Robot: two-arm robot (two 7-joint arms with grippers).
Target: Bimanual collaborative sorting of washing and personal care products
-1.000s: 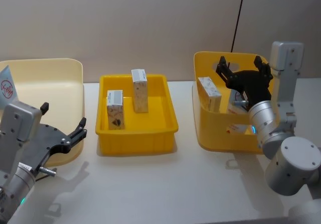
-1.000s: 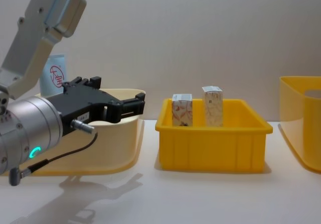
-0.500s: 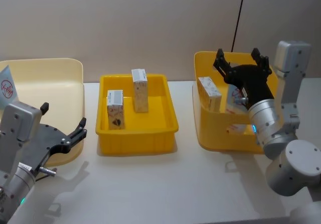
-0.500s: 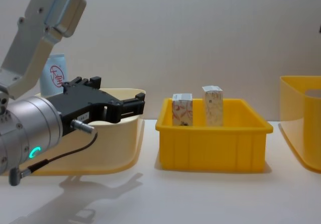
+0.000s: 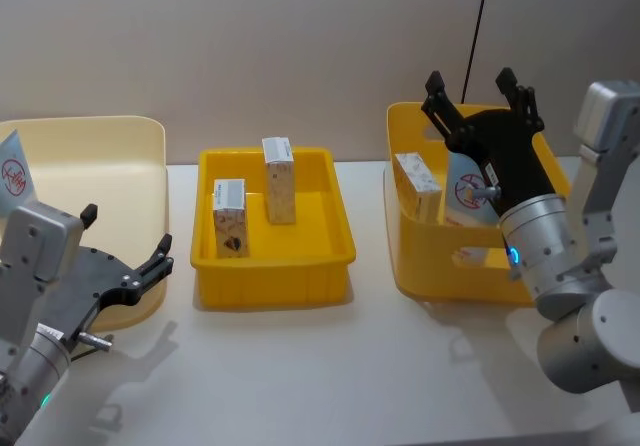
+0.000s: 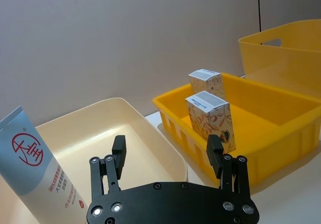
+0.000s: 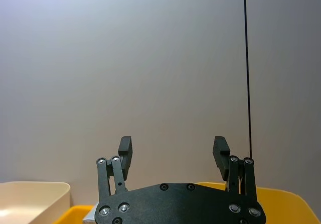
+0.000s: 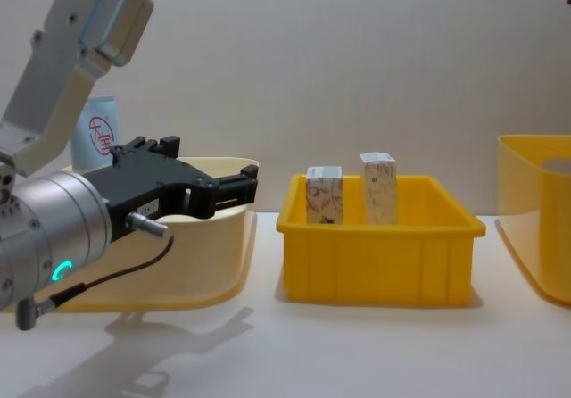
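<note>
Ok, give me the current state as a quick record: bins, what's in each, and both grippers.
cream bin: robot's left side; one light-blue tube standing at its far-left edge
middle yellow tray: two small white cartons, front carton and back carton, both upright
tall yellow bin: robot's right side; one carton and a light-blue tube inside
left gripper: open, empty, at the near edge of the cream bin
right gripper: open, empty, raised above the tall yellow bin

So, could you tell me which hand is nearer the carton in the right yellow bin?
Right hand, just above the carton. Left hand sits far across, by the cream bin.
</note>
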